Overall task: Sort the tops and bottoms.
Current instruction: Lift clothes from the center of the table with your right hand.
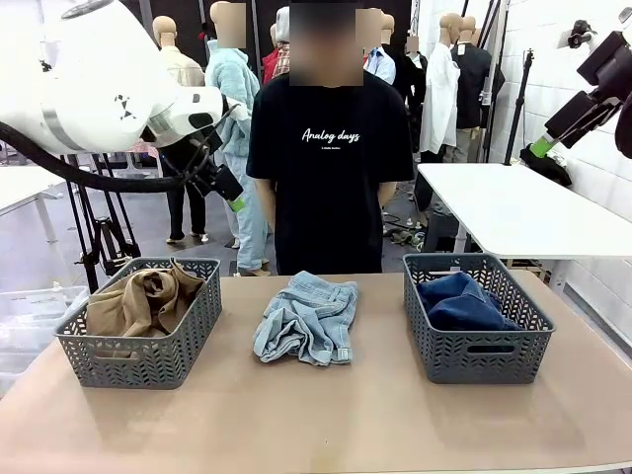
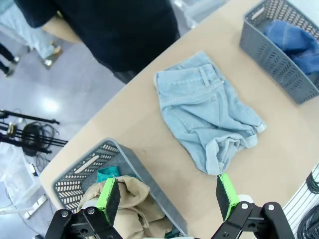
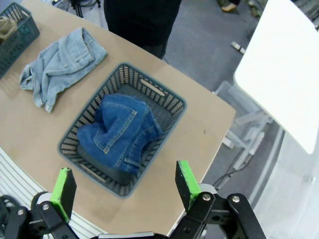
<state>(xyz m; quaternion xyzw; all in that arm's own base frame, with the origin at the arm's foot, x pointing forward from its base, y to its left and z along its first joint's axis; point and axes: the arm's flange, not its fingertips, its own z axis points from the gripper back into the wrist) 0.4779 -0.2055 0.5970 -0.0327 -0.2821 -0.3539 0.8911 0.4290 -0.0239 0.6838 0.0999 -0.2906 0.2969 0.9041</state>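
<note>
left gripper (image 2: 168,199): jaws spread wide, nothing held, raised above the table's left side over the left basket (image 1: 140,323).
right gripper (image 3: 119,186): jaws also wide apart, empty, parked high above the right basket (image 3: 122,129).
tops: tan khaki shirt (image 1: 138,301) was heaped in the left basket; a patch of teal cloth (image 2: 106,175) showed under it in the left wrist view.
bottoms: dark denim garment (image 1: 461,301) sat inside the right basket; pale denim shorts (image 1: 308,317) lay crumpled on the bare table (image 1: 326,415) between the two baskets, touching neither.
remaining: judged one item left, the pale shorts into the right basket.
person (image 1: 329,148): stood at the far edge right behind the shorts (hands not clearly visible).
risk 1: pinching one loose fold could let the rest trail and snag on the lattice rim.
risk 2: a shallow grasp might slip mid-carry.
risk 3: the left arm reaching across could crowd the right arm over that basket.
</note>
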